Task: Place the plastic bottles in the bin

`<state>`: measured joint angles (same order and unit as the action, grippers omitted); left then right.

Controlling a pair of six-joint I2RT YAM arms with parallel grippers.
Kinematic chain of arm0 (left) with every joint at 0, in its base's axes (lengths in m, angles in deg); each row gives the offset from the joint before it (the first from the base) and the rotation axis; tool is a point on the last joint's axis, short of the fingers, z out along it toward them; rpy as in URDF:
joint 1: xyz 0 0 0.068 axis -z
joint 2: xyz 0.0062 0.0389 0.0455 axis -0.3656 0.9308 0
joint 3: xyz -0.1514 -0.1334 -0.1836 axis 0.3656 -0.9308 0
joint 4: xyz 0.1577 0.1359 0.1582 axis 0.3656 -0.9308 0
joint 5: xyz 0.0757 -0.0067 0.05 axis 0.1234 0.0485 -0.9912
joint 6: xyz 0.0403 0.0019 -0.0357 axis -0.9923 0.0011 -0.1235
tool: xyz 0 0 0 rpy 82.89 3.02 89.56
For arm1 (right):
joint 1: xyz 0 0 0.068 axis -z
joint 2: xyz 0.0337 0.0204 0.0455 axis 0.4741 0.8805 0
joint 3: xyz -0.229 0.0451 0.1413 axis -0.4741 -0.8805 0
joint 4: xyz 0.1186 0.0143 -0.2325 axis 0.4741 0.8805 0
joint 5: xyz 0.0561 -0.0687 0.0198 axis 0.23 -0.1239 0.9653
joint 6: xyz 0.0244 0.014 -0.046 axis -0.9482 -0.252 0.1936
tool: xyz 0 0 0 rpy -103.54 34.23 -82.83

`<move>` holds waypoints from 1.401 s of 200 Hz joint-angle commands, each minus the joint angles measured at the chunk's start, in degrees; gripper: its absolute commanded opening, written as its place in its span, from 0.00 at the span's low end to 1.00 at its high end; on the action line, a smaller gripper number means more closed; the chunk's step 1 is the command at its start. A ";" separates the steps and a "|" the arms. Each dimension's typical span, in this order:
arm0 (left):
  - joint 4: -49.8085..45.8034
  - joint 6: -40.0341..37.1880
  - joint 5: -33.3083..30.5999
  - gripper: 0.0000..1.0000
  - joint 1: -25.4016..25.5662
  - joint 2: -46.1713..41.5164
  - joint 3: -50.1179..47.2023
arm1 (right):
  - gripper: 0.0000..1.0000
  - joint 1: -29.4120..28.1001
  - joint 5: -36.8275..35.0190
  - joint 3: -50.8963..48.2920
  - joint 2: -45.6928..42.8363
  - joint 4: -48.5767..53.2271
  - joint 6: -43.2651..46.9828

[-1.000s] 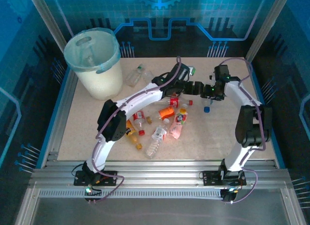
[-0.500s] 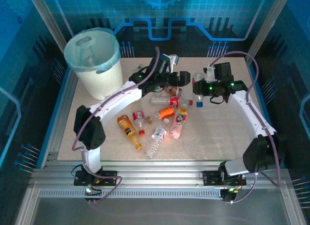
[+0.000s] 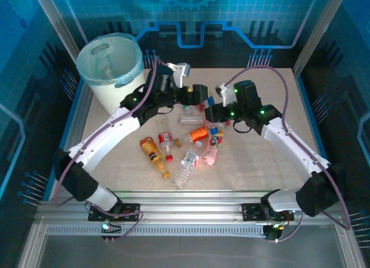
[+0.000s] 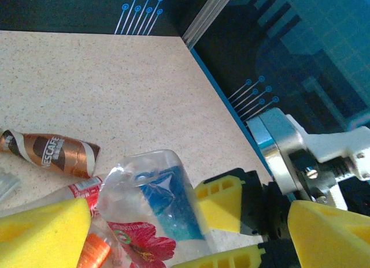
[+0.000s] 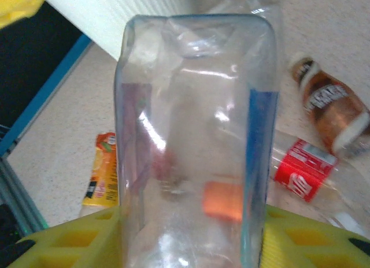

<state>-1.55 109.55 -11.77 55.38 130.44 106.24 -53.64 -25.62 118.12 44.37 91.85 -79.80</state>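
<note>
My right gripper (image 3: 213, 111) is shut on a clear plastic bottle (image 5: 193, 135) with a blue label, holding it in the air above the middle of the table. My left gripper (image 3: 198, 96) faces it, open, with its yellow pads (image 4: 43, 230) wide on either side of that bottle (image 4: 153, 196). Several more plastic bottles lie in a loose heap (image 3: 191, 146) below both grippers. Among them are a brown one (image 4: 52, 153), a red-labelled one (image 5: 303, 177) and an orange-yellow one (image 3: 151, 151). The white bin (image 3: 115, 100) with its blue-green liner stands at the far left corner.
A blue raised edge (image 4: 222, 97) runs along the table's left and right sides. Metal frame posts (image 3: 58, 25) rise at the corners. Open tabletop (image 3: 272, 164) lies right of the heap.
The right gripper has carried the clear bottle leftward to the table's middle. The left arm has swung back toward the bin side, and its jaws have spread wider around the bottle.
</note>
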 commanded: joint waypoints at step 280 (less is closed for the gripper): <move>1.89 0.06 -8.35 0.60 -1.12 -22.30 -17.44 | 0.96 -17.94 -12.34 -3.86 -8.71 -14.82 3.48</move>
<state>-1.44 111.04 -14.55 54.61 110.97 89.52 -70.67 -35.87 111.90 37.02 74.45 -76.89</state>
